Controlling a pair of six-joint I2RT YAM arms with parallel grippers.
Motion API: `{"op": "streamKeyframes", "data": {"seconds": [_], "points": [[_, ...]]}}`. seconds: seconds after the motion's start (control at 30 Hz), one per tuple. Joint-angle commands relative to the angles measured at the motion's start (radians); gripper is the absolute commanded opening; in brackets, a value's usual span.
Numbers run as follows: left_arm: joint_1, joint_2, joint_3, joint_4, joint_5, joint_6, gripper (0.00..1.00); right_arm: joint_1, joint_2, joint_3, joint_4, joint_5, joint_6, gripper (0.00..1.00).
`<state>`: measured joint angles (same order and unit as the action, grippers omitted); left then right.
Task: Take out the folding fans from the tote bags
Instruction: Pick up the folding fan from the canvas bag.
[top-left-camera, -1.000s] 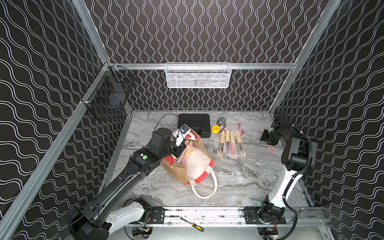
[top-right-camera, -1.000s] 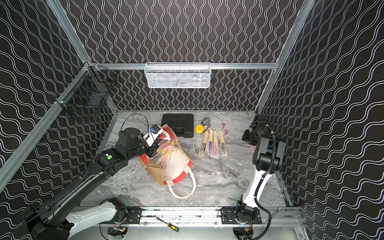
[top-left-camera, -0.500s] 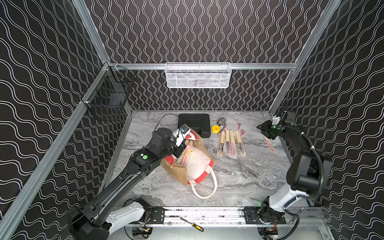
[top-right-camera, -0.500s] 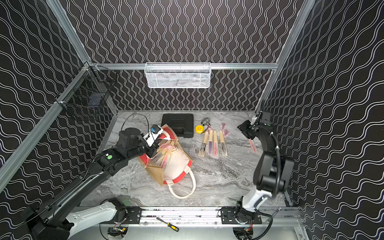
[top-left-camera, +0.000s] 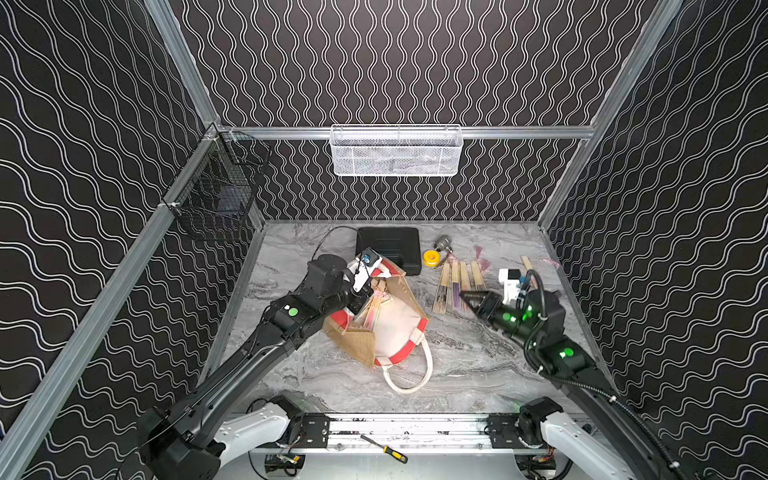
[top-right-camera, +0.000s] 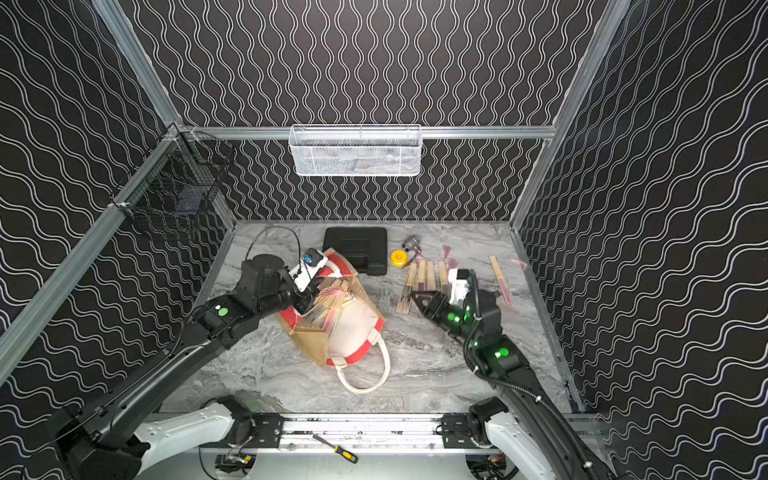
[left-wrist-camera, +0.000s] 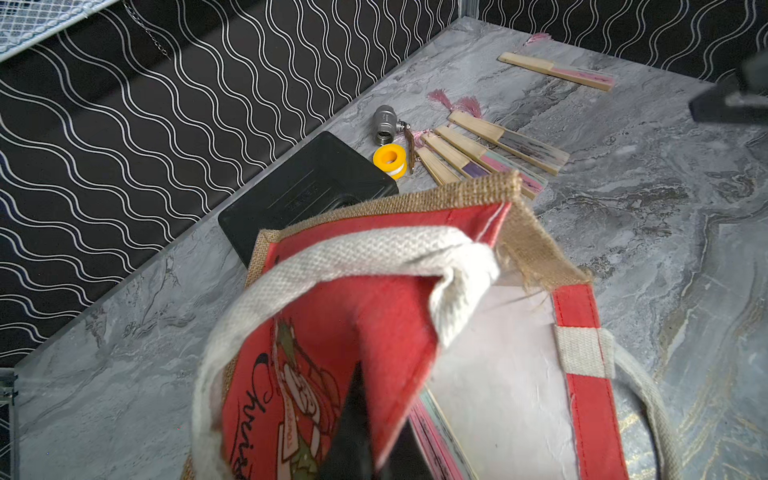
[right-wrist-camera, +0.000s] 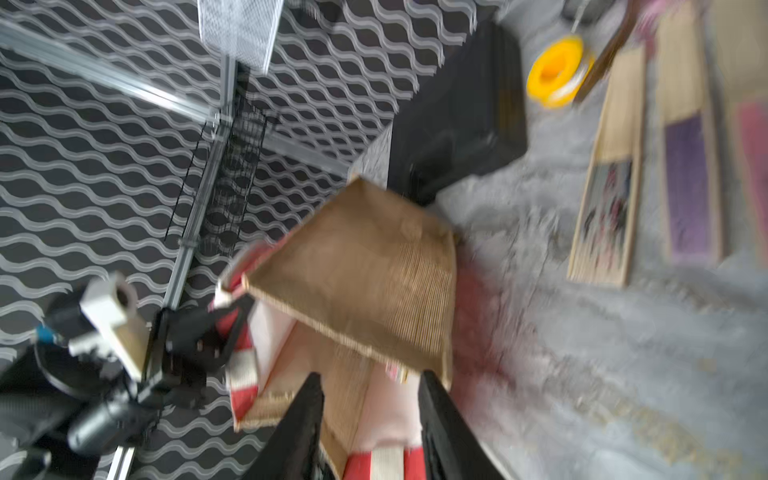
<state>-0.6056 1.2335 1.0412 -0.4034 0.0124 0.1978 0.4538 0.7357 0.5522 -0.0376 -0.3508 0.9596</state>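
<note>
Black case (top-left-camera: 388, 249), yellow tape roll (top-left-camera: 431, 257), metal valve (top-left-camera: 444, 244), yellow-handled screwdriver (top-left-camera: 384, 448), white mesh basket (top-left-camera: 395, 151).

The tote bag (top-left-camera: 352, 344) is tan jute with red panels, white lining and white handles. The folding fans (top-left-camera: 455, 286) show pale bamboo, purple and pink. The table (top-left-camera: 457, 365) is grey-veined marble; the walls (top-left-camera: 395, 62) are black with white waves.

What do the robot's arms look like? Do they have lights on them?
The left arm and right arm are black with white bases, small glowing green lights and thin black cables. The left gripper and right gripper have pointed black fingers, with a white camera box behind each.
</note>
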Motion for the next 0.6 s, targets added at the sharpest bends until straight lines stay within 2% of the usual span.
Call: {"op": "streamKeyframes", "data": {"seconds": [0.0,0.1,0.23,0.37,0.57], "points": [[-0.001,-0.002,0.004,0.016,0.003,0.006,0.00,0.169,-0.021,-0.048,0.071,0.122,0.110,0.40],[-0.001,0.003,0.006,0.011,0.004,0.008,0.00,0.378,0.016,-0.095,0.155,0.257,0.136,0.40],[-0.002,0.011,0.005,0.009,-0.004,0.009,0.00,0.561,0.160,-0.068,0.219,0.396,0.115,0.40],[-0.001,0.012,0.008,0.008,0.002,0.009,0.00,0.637,0.347,-0.010,0.300,0.429,0.097,0.41],[-0.002,0.001,0.002,0.016,0.006,0.009,0.00,0.663,0.566,0.086,0.358,0.515,0.078,0.45]]}}
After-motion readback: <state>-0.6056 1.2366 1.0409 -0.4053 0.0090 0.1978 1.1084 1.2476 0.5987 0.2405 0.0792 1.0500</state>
